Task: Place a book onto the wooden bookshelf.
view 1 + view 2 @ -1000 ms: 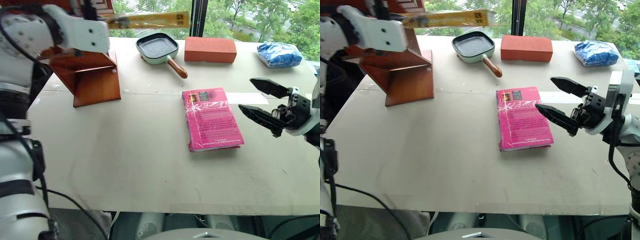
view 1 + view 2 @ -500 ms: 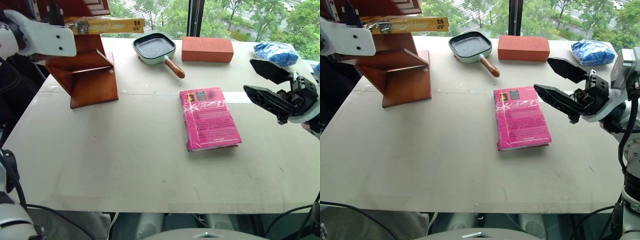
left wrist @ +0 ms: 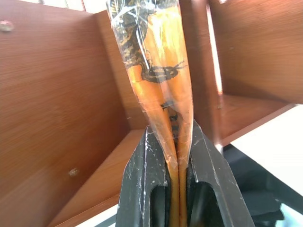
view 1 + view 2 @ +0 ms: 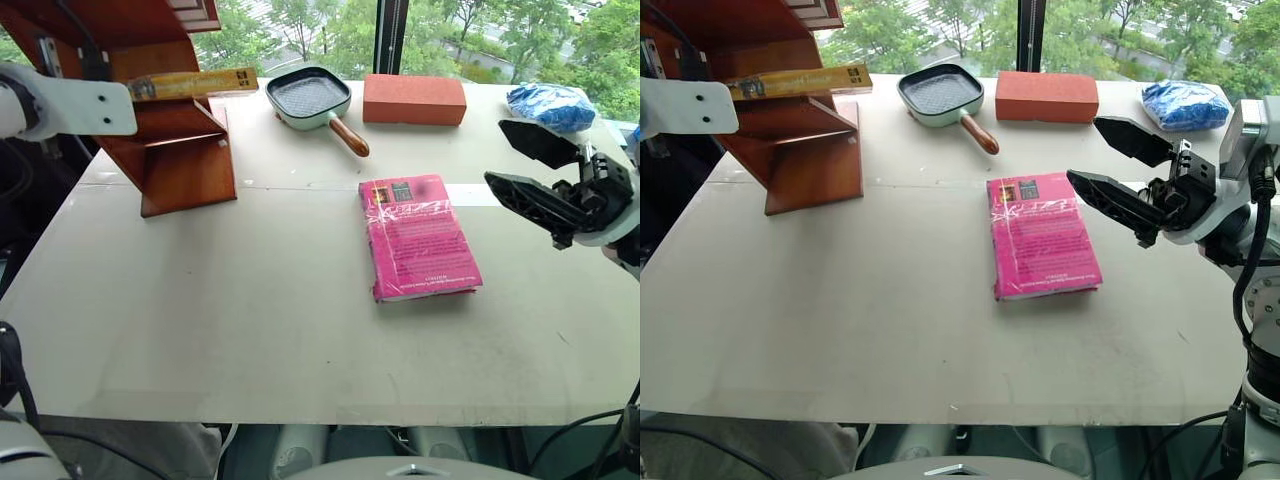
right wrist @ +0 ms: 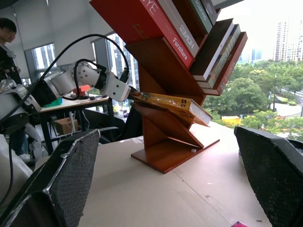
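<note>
book (image 3: 161,80) in closed left claw (image 3: 179,156) amid wooden bookshelf (image 4: 180,150) boards; right claw (image 4: 530,172) open to the right of pink book (image 4: 418,236)

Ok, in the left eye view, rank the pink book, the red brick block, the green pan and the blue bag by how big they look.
1. pink book, nearest the camera
2. green pan, counting its handle
3. red brick block, close to the pan
4. blue bag

Pale bench (image 4: 250,330) before large windows (image 4: 300,20).
Daylight; green trees (image 4: 1160,30) outside. Dark window post (image 4: 390,35). Far desk (image 5: 71,101), person (image 5: 9,33) standing.
</note>
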`<act>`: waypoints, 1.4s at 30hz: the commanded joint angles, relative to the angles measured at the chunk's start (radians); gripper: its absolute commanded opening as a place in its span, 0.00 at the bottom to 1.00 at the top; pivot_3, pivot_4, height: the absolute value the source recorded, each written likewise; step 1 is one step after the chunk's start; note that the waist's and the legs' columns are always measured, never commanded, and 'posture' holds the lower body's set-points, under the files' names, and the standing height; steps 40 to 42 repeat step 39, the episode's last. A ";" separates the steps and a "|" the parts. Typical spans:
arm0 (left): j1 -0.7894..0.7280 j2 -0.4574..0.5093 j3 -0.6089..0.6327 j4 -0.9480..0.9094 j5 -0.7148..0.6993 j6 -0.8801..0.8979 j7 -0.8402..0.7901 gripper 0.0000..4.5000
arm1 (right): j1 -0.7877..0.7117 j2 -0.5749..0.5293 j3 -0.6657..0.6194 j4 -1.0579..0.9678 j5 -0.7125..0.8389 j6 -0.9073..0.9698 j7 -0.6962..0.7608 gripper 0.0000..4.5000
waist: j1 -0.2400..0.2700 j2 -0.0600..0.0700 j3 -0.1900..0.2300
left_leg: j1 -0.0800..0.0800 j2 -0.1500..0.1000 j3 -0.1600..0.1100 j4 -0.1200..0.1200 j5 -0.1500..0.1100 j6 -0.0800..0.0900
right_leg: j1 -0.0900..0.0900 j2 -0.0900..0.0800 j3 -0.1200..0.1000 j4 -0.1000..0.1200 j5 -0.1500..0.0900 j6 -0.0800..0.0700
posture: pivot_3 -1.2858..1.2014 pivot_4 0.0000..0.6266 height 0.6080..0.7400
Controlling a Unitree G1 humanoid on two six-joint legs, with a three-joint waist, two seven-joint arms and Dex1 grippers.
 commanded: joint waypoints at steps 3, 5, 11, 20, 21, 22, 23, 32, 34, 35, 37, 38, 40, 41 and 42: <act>0.002 0.052 0.060 -0.044 0.002 0.054 0.033 0.47 | 0.006 -0.001 -0.014 -0.005 -0.008 -0.017 0.017 1.00 | -0.002 0.000 0.000 | 0.000 0.000 0.001 0.000 0.000 0.000 | -0.002 0.000 0.003 0.004 0.000 0.000 | 0.52 0.24 1.00; 0.022 0.053 0.074 -0.091 -0.019 0.098 0.007 0.67 | 0.004 0.001 -0.010 -0.003 -0.018 -0.021 0.018 1.00 | -0.002 0.000 0.000 | 0.001 0.000 0.002 0.001 0.000 0.000 | -0.003 0.000 0.003 0.005 0.000 0.000 | 0.52 0.24 1.00; 0.120 0.113 0.158 -0.222 -0.080 0.158 -0.049 0.85 | 0.008 0.013 0.000 -0.004 -0.034 -0.024 0.026 1.00 | -0.004 0.000 0.000 | 0.001 0.000 0.005 0.002 0.000 0.000 | -0.003 0.000 0.004 0.005 0.000 0.000 | 0.52 0.24 1.00; 0.334 -0.170 0.442 -0.715 -0.710 0.600 -0.195 0.85 | 0.003 0.026 0.035 0.021 -0.062 -0.026 0.051 1.00 | 0.008 0.002 -0.001 | 0.002 0.001 0.004 0.003 0.000 0.000 | -0.001 -0.001 0.006 0.005 0.000 0.000 | 0.52 0.24 1.00; 0.356 -0.204 0.454 -0.770 -0.762 0.667 -0.190 0.85 | 0.004 0.025 0.037 0.024 -0.069 -0.028 0.055 1.00 | 0.007 0.001 -0.001 | 0.001 0.001 0.003 0.006 0.000 0.000 | -0.001 -0.001 0.005 0.006 0.000 0.000 | 0.52 0.24 1.00; 0.389 -0.270 0.451 -0.814 -0.809 0.727 -0.150 0.85 | 0.025 0.019 0.044 0.034 -0.109 -0.046 0.064 1.00 | 0.004 0.001 -0.001 | 0.000 0.002 0.002 0.008 0.000 0.000 | -0.001 -0.001 0.005 0.006 0.000 0.000 | 0.52 0.24 1.00; 0.439 -0.335 0.434 -0.857 -0.837 0.774 -0.109 0.85 | 0.064 0.008 0.062 0.050 -0.186 -0.087 0.076 1.00 | 0.003 0.001 -0.001 | 0.000 0.002 0.002 0.009 0.000 0.000 | -0.001 0.000 0.006 0.006 0.000 0.000 | 0.52 0.24 1.00; 0.947 -0.718 0.279 -0.985 -0.778 0.767 0.207 0.85 | 0.423 0.078 0.105 0.302 -0.539 -0.442 0.172 1.00 | 0.001 0.002 -0.004 | 0.003 0.003 0.006 0.011 0.000 0.001 | 0.000 0.001 0.011 0.007 0.002 0.000 | 0.52 0.24 1.00; 1.070 -0.749 0.198 -0.993 -0.728 0.652 0.204 0.85 | 0.452 0.096 0.102 0.370 -0.578 -0.502 0.178 1.00 | 0.002 0.002 -0.004 | 0.004 0.003 0.007 0.010 0.000 0.001 | 0.001 0.001 0.012 0.007 0.003 -0.001 | 0.52 0.24 1.00; 1.099 -0.769 0.189 -0.989 -0.736 0.649 0.213 0.85 | 0.459 0.101 0.101 0.392 -0.592 -0.525 0.181 1.00 | 0.002 0.002 -0.004 | 0.005 0.003 0.007 0.010 0.000 0.001 | 0.001 0.001 0.012 0.006 0.003 -0.002 | 0.52 0.24 1.00; 1.123 -0.796 0.181 -0.944 -0.719 0.597 0.235 0.85 | 0.470 0.104 0.100 0.421 -0.608 -0.559 0.189 1.00 | 0.007 0.003 -0.005 | 0.010 0.003 0.008 0.010 0.000 0.001 | 0.006 0.000 0.012 0.005 0.002 -0.005 | 0.52 0.24 1.00; 1.127 -0.815 0.186 -0.928 -0.728 0.596 0.249 0.85 | 0.473 0.106 0.098 0.432 -0.612 -0.571 0.193 1.00 | 0.012 0.004 -0.004 | 0.011 0.003 0.008 0.010 -0.001 0.001 | 0.007 -0.001 0.012 0.005 0.001 -0.006 | 0.52 0.24 1.00; 1.127 -0.835 0.192 -0.912 -0.736 0.586 0.261 0.85 | 0.473 0.108 0.097 0.443 -0.615 -0.581 0.197 1.00 | 0.012 0.004 -0.004 | 0.015 0.004 0.006 0.010 -0.001 0.000 | 0.012 -0.001 0.010 0.005 0.000 -0.006 | 0.52 0.24 1.00; 1.127 -0.835 0.192 -0.912 -0.736 0.586 0.261 0.85 | 0.473 0.108 0.097 0.443 -0.615 -0.581 0.197 1.00 | 0.012 0.004 -0.004 | 0.015 0.004 0.006 0.010 -0.001 0.000 | 0.012 -0.001 0.010 0.005 0.000 -0.006 | 0.52 0.24 1.00; 1.127 -0.835 0.192 -0.912 -0.736 0.586 0.261 0.85 | 0.473 0.108 0.097 0.443 -0.615 -0.581 0.197 1.00 | 0.012 0.004 -0.004 | 0.015 0.004 0.006 0.010 -0.001 0.000 | 0.012 -0.001 0.010 0.005 0.000 -0.006 | 0.52 0.24 1.00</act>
